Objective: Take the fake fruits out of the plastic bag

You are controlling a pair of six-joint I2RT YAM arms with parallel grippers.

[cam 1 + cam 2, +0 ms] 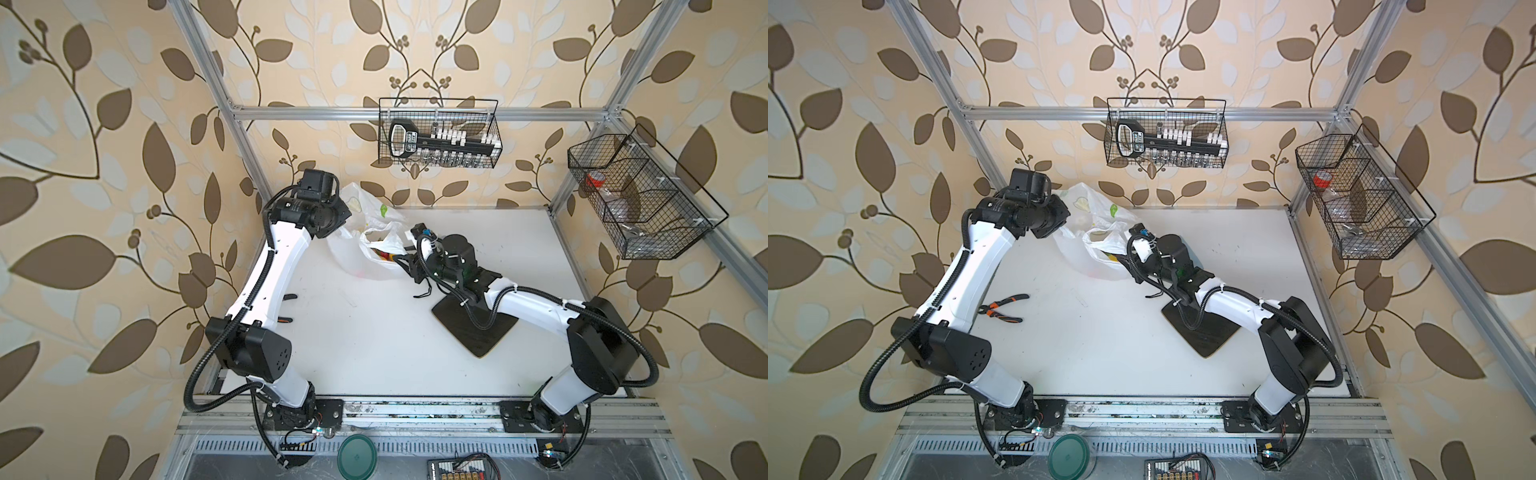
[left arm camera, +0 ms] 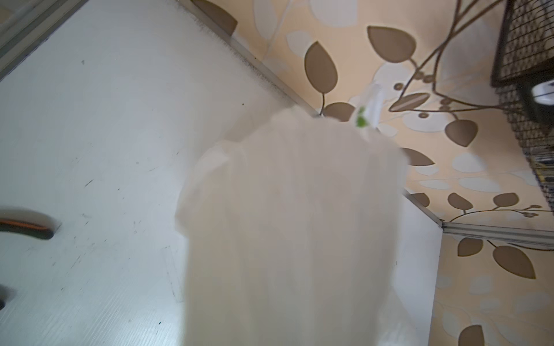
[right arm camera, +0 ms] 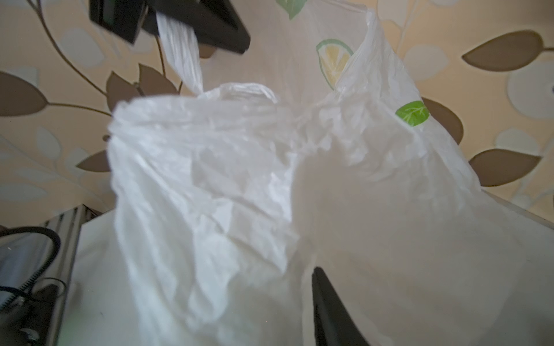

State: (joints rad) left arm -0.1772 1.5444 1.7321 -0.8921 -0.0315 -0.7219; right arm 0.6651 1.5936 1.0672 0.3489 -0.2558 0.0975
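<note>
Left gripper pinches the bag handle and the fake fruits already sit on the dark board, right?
Partly wrong. The left gripper does pinch the handle of the plastic bag, but a top view shows the fake fruits, red and yellow, inside the bag's mouth, none on the dark board.

Illumination is bright, diffuse and even. Both top views bow at the edges. Wrist views blur the plastic bag (image 2: 293,224).
</note>
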